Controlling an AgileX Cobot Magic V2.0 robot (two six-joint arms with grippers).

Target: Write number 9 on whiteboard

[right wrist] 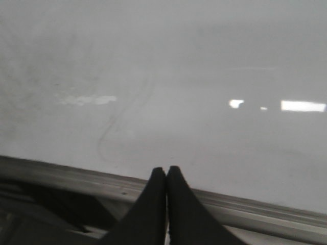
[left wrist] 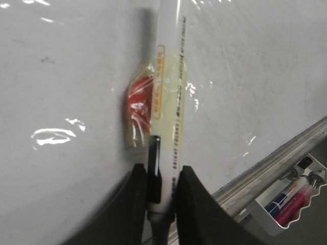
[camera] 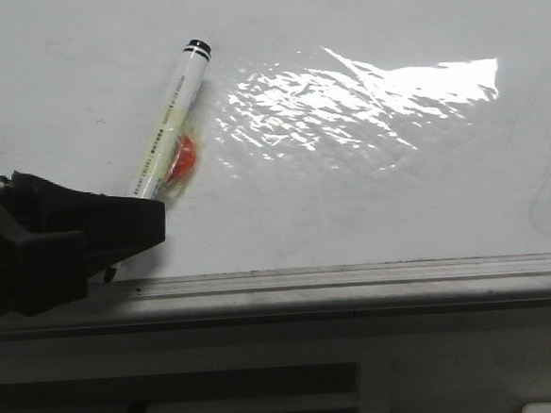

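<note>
Left gripper [left wrist: 162,191] fingers clenched on a white marker [camera: 170,117], black-capped end slanting up over the whiteboard [camera: 398,198], an orange-red blob [left wrist: 139,104] taped beside the barrel. Right gripper [right wrist: 166,173] fingers pressed together, holding nothing, near the grey edge rail [right wrist: 245,204]. No drawn 9 visible. Barrel print unreadable.

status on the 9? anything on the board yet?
Done: left pincer is shut on the marker, which lies against the whiteboard.
In hand: nothing being drawn; the black end points up the board.
Left: the whole 9; only faint grey smudges show. Right pincer is shut and empty by the rail.
</note>
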